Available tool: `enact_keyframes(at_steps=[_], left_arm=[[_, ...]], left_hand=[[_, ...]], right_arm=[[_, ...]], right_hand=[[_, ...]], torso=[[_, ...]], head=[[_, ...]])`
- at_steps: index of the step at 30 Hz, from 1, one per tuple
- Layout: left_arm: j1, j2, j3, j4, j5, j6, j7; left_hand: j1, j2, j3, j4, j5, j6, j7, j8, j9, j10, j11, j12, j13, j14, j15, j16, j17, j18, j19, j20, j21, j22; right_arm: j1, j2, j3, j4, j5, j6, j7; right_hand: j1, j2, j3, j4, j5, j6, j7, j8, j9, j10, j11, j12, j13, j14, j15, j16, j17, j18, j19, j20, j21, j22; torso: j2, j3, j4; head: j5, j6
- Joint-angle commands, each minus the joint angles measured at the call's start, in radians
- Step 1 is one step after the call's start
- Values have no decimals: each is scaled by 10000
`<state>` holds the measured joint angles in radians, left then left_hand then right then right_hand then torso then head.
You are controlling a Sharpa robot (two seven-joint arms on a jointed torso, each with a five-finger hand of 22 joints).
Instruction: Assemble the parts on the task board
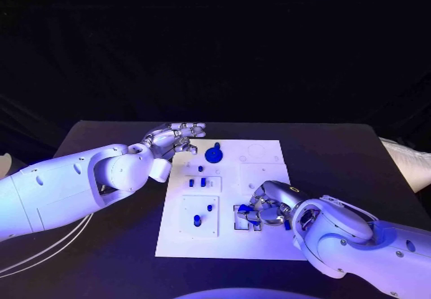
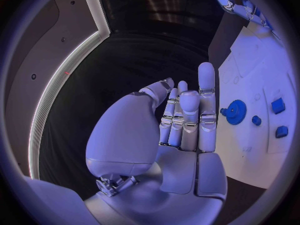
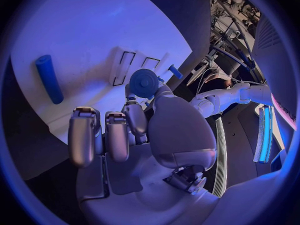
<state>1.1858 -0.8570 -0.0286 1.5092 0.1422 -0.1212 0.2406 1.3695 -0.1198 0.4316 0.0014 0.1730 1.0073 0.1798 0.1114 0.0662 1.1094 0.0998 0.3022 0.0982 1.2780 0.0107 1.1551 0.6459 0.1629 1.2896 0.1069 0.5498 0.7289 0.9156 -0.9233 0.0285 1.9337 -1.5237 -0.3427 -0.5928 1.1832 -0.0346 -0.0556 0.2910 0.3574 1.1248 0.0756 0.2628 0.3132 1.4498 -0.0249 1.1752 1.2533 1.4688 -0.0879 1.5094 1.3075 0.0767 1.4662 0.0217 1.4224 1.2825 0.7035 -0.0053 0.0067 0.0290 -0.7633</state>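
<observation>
The white task board (image 1: pixel 269 163) lies in the middle of the black table. My left hand (image 1: pixel 175 138) hovers at the board's far left corner with its fingers (image 2: pixel 187 116) stretched out side by side and nothing in them. A blue gear (image 1: pixel 213 154) stands on the board just beside it, also seen as the gear (image 2: pixel 235 111) in the left wrist view. My right hand (image 1: pixel 266 209) is over the board's near right part. There it pinches a round blue part (image 3: pixel 144 82) between thumb and a finger. A blue cylinder (image 3: pixel 49 78) lies on the board nearby.
Two small blue pegs (image 1: pixel 197 182) stand in the board's left middle block, and two more blue pieces (image 1: pixel 197 219) sit in the near left block. Black table (image 1: pixel 341 162) surrounds the board on all sides.
</observation>
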Motion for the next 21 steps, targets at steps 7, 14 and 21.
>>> enact_keyframes(at_steps=[7, 14, 21], left_arm=[[3, 5, 5, 32, -68, 219, -19], [3, -2, 5, 63, -255, 313, -116], [2, 26, 3, 128, -560, 512, -292]], left_hand=[[-93, -17, -26, 2, 16, -67, 18, 50, 15, -41, -4, 37, 10, -59, 2, 22, -10, 174, -74, -16, 40, 15], [-110, -20, -39, 5, 16, -76, 15, 52, 15, -53, -7, 50, 10, -58, 3, 31, -8, 176, -79, -13, 42, 14], [-3, 34, 37, -71, 41, -104, 13, 55, 12, -100, -13, 68, 5, -71, -10, 29, -44, 186, -86, -19, 56, 18]], right_arm=[[-3, 149, 1, -62, -967, 632, -109], [-2, 215, 0, -110, -1194, 945, -146], [7, 285, -1, -220, -1262, 1265, -169]], right_hand=[[-339, 38, -365, 0, -345, 456, -402, 78, 198, 100, -128, 361, 395, 793, -122, -14, 1463, -164, -4, -118, -31, -35], [-541, 78, -619, 7, -535, 474, -434, 147, 333, 146, -156, 464, 508, 804, -148, 8, 1514, -169, 9, -146, -23, -8], [-631, 39, -789, -1, -670, 437, -433, 166, 405, 129, -156, 417, 497, 799, -150, -6, 1496, -165, -4, -152, -44, -34]], torso=[[13, 15, -23], [14, 13, -29], [7, 35, -9]], head=[[49, -6], [36, -20], [54, -3]])
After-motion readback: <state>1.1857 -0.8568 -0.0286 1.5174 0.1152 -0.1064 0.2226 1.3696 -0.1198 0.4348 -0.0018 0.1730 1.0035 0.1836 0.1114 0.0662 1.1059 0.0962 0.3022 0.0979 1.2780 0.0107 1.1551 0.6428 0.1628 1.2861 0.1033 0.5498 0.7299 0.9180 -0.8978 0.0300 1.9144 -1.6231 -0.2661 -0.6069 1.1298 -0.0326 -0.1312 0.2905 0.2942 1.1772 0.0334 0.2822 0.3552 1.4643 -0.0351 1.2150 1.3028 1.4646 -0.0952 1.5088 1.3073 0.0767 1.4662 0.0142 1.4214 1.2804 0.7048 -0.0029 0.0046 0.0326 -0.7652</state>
